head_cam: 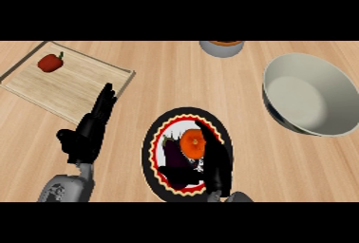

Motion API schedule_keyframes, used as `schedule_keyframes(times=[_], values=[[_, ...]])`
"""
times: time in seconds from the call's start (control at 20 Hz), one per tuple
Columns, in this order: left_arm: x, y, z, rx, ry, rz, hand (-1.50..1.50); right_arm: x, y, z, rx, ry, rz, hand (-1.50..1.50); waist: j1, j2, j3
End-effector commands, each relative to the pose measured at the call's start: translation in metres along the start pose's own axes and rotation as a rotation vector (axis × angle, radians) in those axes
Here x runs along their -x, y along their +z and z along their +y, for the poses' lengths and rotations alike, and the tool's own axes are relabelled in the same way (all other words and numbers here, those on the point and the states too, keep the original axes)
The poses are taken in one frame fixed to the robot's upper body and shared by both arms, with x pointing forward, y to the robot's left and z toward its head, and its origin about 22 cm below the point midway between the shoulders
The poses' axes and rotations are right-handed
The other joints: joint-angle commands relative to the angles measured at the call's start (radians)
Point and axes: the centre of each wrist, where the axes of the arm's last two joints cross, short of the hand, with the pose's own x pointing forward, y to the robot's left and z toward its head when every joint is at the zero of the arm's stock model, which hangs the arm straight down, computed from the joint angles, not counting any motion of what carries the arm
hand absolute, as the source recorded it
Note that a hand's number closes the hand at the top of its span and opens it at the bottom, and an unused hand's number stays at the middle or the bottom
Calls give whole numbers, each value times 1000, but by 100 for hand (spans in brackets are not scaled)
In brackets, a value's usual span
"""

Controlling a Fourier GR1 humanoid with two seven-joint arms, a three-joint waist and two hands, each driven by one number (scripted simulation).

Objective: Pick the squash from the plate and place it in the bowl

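Left hand point(89, 128): matte black, made of long slim segmented fingers and a blocky, angular palm with a shorter thumb at its side.
Left forearm point(64, 188): rounded grey metal casing with a soft sheen, joined to the hand by a narrow grey wrist piece.
Right hand point(216, 159): the same matte black, a slender dark shape with thin fingers; surface detail cannot be made out.
Right forearm point(238, 198): only a small curved grey edge shows at the view's lower border.
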Motion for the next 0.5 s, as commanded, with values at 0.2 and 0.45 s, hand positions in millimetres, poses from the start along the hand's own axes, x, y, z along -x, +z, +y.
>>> schedule_keyframes(times=[0.2, 0.45], values=[[-17, -2, -10, 20, 21, -3, 0, 3, -9, 19, -98, 199, -115, 150, 4, 3, 0], [11, 5, -6, 11, -4, -4, 0, -1, -22, 22, -84, 94, -129, 150, 4, 4, 0]])
